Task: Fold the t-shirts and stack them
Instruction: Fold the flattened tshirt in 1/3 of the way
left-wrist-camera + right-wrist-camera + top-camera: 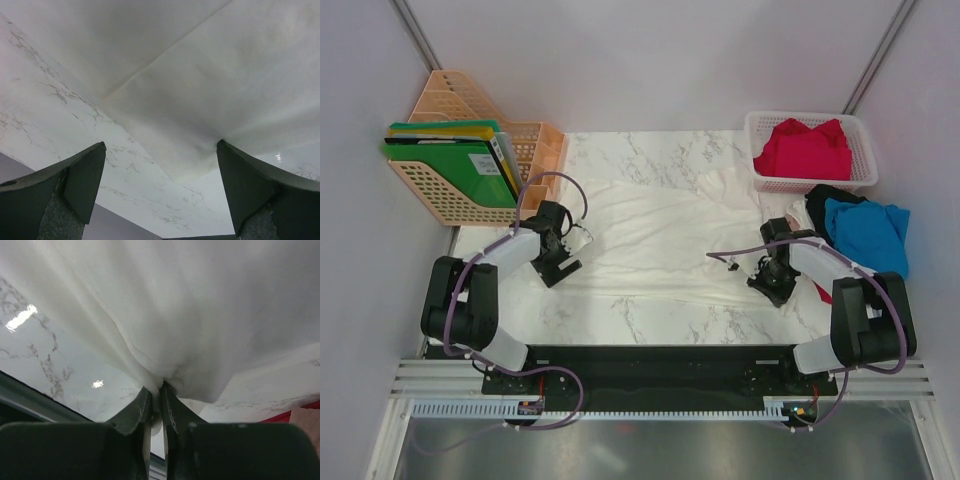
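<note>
A large white t-shirt (660, 225) lies spread across the marble table. My left gripper (584, 237) is open at the shirt's left edge. In the left wrist view a corner of the white t-shirt (200, 100) lies flat between the wide-apart fingers of the left gripper (160, 146), and nothing is held. My right gripper (758, 267) sits at the shirt's right lower edge. In the right wrist view the right gripper (156, 387) is shut on a pinched fold of the white t-shirt (190, 315). A red t-shirt (802, 148) lies in the basket. Blue (868, 232) and black (825, 196) t-shirts are heaped at the right.
A white mesh basket (860, 180) stands at the back right. A peach plastic file rack (535, 140) holding green folders (450, 165) stands at the back left, close behind the left arm. Bare marble (650, 315) shows in front of the shirt.
</note>
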`<act>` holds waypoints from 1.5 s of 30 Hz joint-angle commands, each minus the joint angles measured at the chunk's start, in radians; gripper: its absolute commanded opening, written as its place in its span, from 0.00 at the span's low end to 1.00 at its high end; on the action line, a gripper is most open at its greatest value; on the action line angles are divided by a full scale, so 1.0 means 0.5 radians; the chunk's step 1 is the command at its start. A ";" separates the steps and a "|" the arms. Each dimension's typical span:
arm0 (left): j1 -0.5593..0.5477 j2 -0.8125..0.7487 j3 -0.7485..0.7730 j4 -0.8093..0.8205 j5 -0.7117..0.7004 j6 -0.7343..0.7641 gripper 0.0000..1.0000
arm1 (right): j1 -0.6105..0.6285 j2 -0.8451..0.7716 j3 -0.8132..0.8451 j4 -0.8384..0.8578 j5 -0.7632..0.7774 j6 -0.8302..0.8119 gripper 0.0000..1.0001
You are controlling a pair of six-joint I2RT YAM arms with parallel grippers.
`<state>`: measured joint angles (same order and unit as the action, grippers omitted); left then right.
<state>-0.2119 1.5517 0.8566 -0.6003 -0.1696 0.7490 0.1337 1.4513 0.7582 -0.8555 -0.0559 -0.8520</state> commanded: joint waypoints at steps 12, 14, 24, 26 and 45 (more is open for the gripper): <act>-0.003 0.011 -0.164 0.081 -0.004 -0.071 1.00 | -0.221 0.015 0.067 -0.164 0.375 -0.327 0.75; -0.003 -0.072 -0.204 0.068 -0.038 -0.065 1.00 | -0.252 0.006 0.055 -0.191 0.376 -0.357 0.75; -0.003 -0.890 -0.391 -0.186 0.048 -0.053 1.00 | -0.258 -0.497 0.137 -0.556 0.124 -0.413 0.88; -0.003 -1.020 -0.370 -0.247 0.060 -0.065 1.00 | -0.261 -0.647 0.204 -0.673 0.115 -0.422 0.96; 0.000 -1.174 -0.152 -0.116 0.551 -0.670 1.00 | -0.216 -0.740 0.367 0.069 -0.456 0.621 0.98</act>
<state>-0.2157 0.8978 0.7326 -0.7292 0.0071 0.5243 0.0086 1.0576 0.9592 -1.0142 -0.2287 -0.7021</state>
